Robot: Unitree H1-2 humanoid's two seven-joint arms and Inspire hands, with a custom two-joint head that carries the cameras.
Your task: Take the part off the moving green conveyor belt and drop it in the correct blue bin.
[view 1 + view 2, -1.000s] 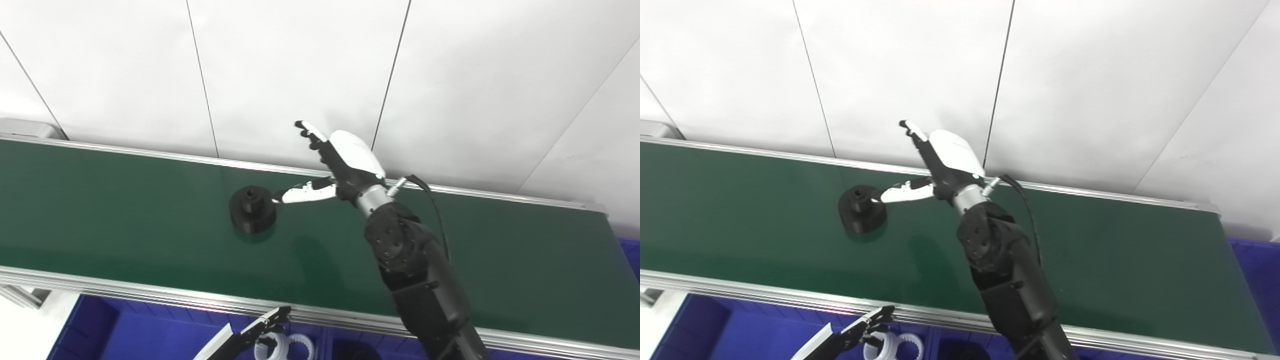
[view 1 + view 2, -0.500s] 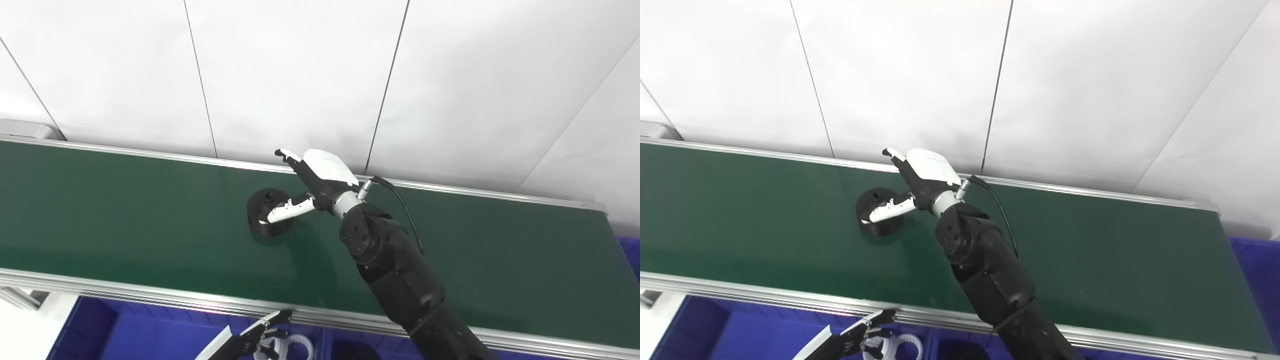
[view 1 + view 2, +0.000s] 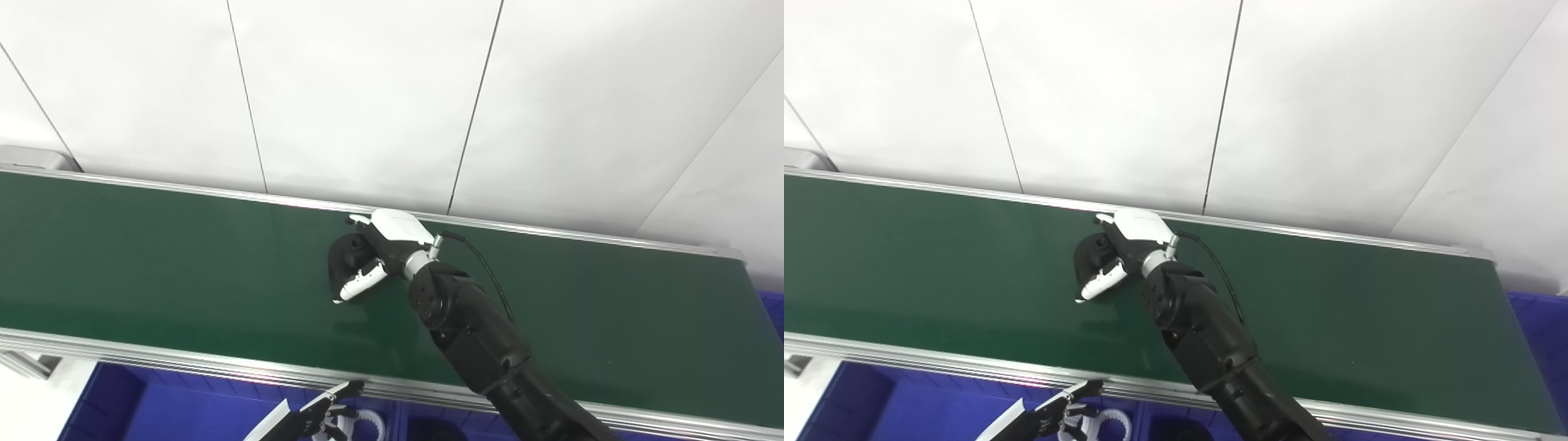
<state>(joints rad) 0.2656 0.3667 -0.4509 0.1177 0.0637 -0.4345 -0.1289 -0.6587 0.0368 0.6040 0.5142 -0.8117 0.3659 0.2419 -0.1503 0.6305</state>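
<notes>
Left eye view: right robot hand (image 3: 383,254) curled around black part (image 3: 346,258) on green conveyor belt (image 3: 153,257); grip unclear. Right eye view: left robot hand (image 3: 1062,413) low over blue bin (image 3: 925,416), fingers spread, holding nothing.

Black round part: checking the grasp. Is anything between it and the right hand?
Nothing. In both eye views the right hand wraps the black round part on the green belt.

The right arm (image 3: 484,343) is bulky matte black with small screw holes, joined by a silver wrist collar to a white-backed right hand (image 3: 383,248) with black-and-white fingers. A thin black cable (image 3: 484,269) loops from the wrist. The left hand (image 3: 318,413), barely visible, seems black and white.
</notes>
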